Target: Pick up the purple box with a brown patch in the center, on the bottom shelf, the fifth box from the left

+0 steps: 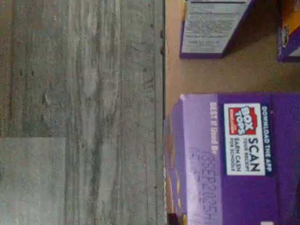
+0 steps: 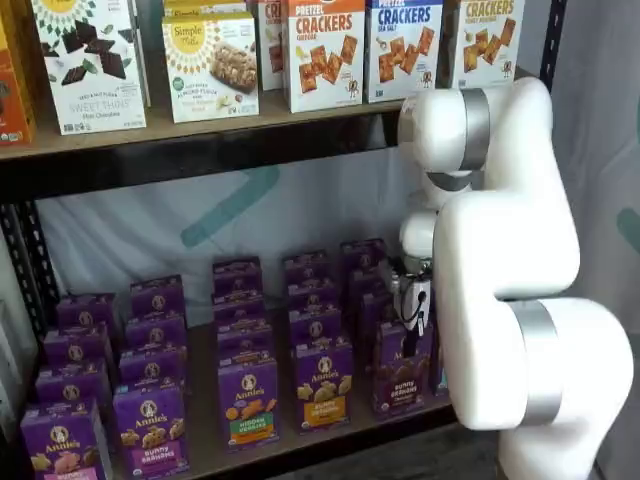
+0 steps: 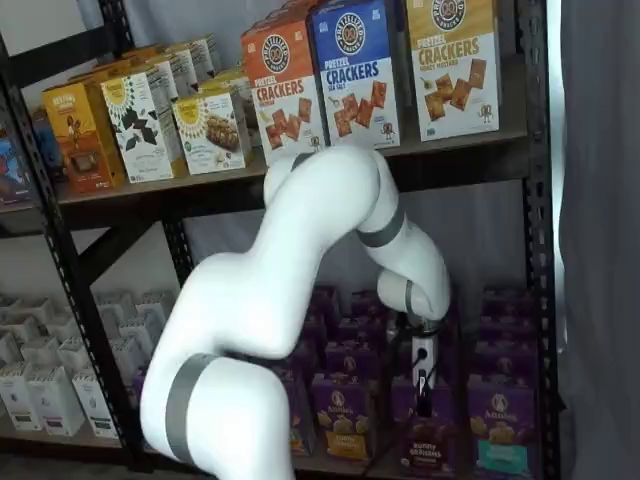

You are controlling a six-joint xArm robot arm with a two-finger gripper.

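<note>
On the bottom shelf (image 2: pixel 205 455), rows of purple cartons run from the left; toward the right end, in the front row, stands the purple box (image 2: pixel 402 372) with brown bunny cookies. The claw (image 2: pixel 412 330) comes down right over it, fingers clamped on the purple box's top in both shelf views.

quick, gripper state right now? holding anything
Gripper: shut on the purple box with brown bunny cookies, at the front of the bottom shelf; the box has not visibly left the shelf.
</note>
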